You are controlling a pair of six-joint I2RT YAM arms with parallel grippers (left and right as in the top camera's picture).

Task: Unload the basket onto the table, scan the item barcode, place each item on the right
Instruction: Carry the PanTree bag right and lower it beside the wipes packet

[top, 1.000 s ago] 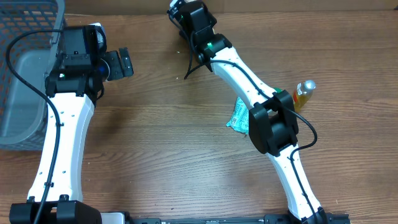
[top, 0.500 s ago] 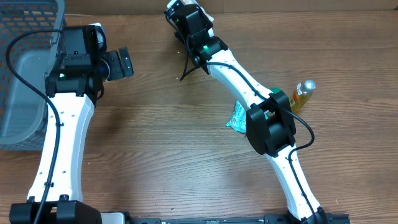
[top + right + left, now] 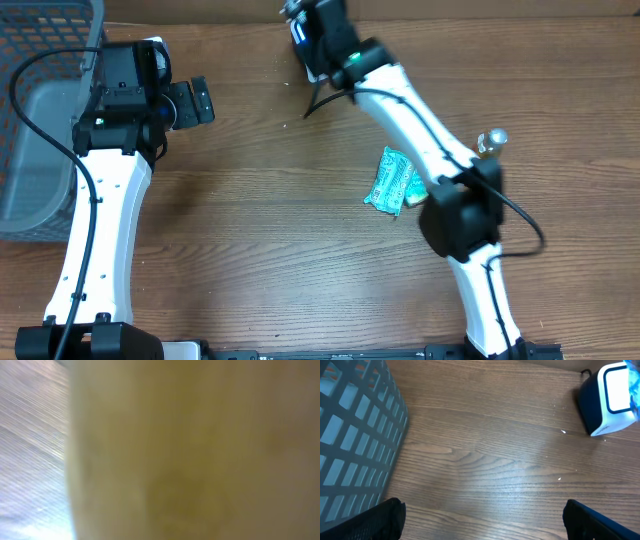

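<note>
Mid-table, packet [image 3: 393, 182] lies flat: likely light, crinkly, slippery; best pinched by an edge. Left gripper [image 3: 200, 100] gapes wide. Right gripper [image 3: 303, 20] is closed near scanner [image 3: 607, 397]; load cannot be told.

A white-faced dark scanner [image 3: 606, 406] stands upright; a green packet [image 3: 393, 181] lies flat, well apart.
</note>
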